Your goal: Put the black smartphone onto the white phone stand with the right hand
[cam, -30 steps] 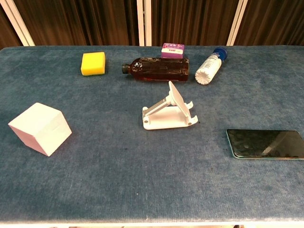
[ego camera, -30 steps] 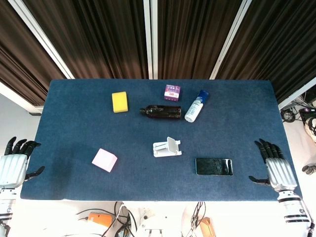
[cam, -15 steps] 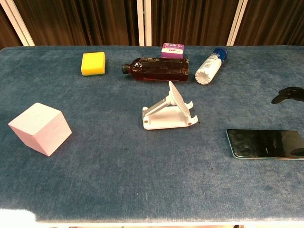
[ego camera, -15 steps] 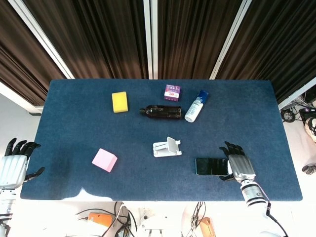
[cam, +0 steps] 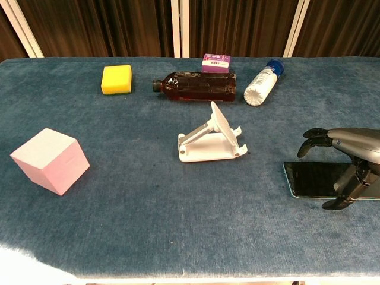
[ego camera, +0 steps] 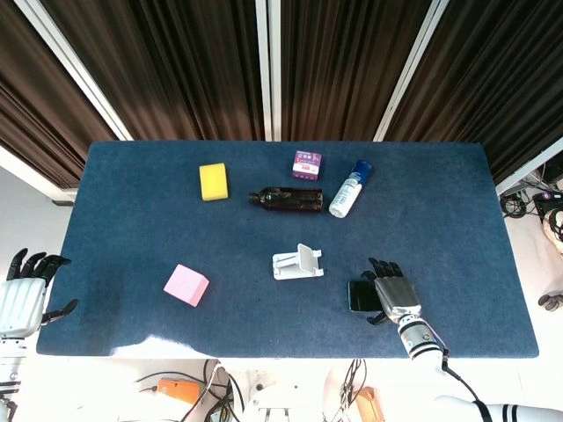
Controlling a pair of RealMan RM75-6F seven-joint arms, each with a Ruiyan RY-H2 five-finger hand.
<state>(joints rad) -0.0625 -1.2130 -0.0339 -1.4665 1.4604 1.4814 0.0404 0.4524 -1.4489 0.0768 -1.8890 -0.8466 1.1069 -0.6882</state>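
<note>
My right hand [ego camera: 393,299] has moved in over the flat black smartphone [cam: 314,178], fingers spread, gripping nothing. Grasping comes next; the white folding phone stand [cam: 211,139] waits nearby.

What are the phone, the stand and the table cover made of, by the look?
Black smartphone: glossy glass face, since it mirrors the right hand poised above it. White phone stand: likely moulded plastic, matte, thin rigid plates with clean edges. Table cover: blue fabric, probably velvet or short-pile felt, dull with a mottled nap.

Glossy glass-fronted smartphone [cam: 314,178] on matt, napped blue cloth table [cam: 148,202]; smooth plastic stand [cam: 209,142].
</note>
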